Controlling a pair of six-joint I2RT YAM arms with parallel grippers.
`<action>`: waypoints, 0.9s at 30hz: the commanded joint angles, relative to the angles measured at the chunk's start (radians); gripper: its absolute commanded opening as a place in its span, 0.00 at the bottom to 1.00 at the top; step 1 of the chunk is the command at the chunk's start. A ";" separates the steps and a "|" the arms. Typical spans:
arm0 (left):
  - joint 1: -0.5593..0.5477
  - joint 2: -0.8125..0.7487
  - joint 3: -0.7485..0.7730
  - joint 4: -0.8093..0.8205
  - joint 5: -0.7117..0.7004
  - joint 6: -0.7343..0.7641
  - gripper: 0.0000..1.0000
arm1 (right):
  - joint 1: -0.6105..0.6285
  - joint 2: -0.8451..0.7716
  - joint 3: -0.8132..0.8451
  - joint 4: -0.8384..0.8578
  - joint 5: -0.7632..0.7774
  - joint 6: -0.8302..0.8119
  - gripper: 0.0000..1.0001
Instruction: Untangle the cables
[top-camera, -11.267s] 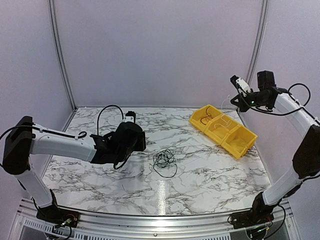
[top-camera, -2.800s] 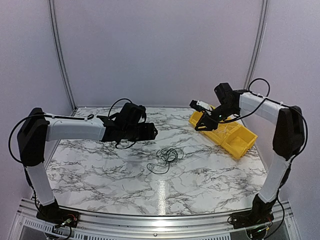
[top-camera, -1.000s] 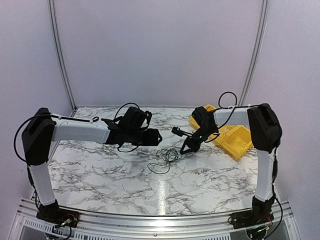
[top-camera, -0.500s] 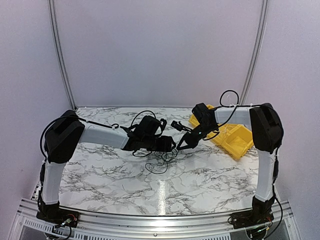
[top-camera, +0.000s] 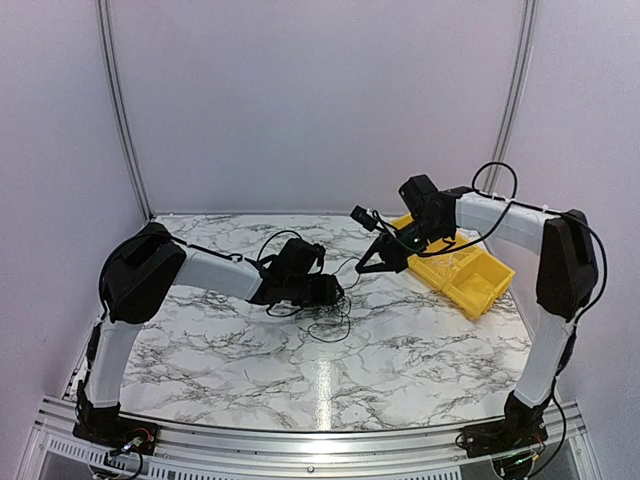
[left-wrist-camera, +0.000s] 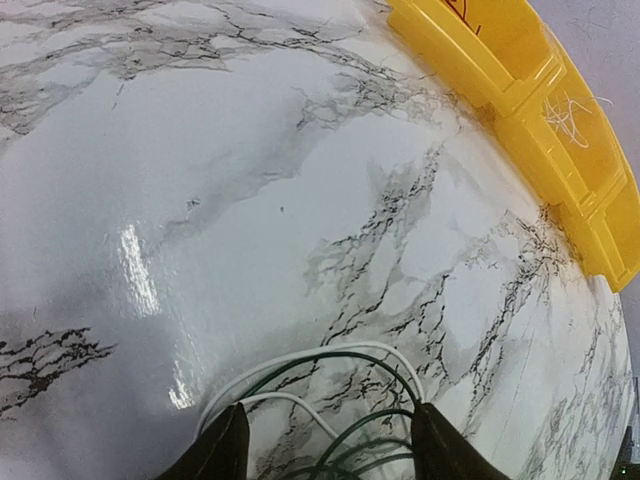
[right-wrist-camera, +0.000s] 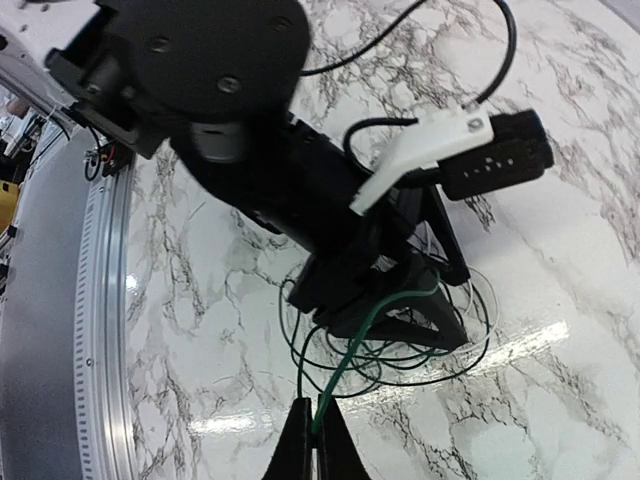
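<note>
Now right hand (right-wrist-camera: 316, 438) tight on a green strand of the cables (top-camera: 328, 318), left hand (left-wrist-camera: 330, 425) apart astride them.

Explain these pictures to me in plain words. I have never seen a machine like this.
This is a robot: a left arm and a right arm bolted to a marble table. One picture looks down from above and behind them; the other two come from a small camera on each wrist. On the table lie a tangle of thin cables and a yellow bin with compartments. The left gripper is open, its fingers astride the tangle. The right gripper is shut on one green strand that leads from the tangle.
</note>
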 joint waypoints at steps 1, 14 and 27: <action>0.014 0.044 -0.006 0.002 0.013 -0.018 0.55 | 0.005 -0.075 0.103 -0.115 -0.105 -0.080 0.00; 0.014 0.033 -0.060 -0.005 0.014 0.003 0.45 | 0.004 -0.150 0.679 -0.072 -0.065 -0.034 0.00; 0.013 0.015 -0.093 -0.003 -0.006 -0.005 0.48 | -0.061 -0.170 0.761 0.124 0.012 0.182 0.00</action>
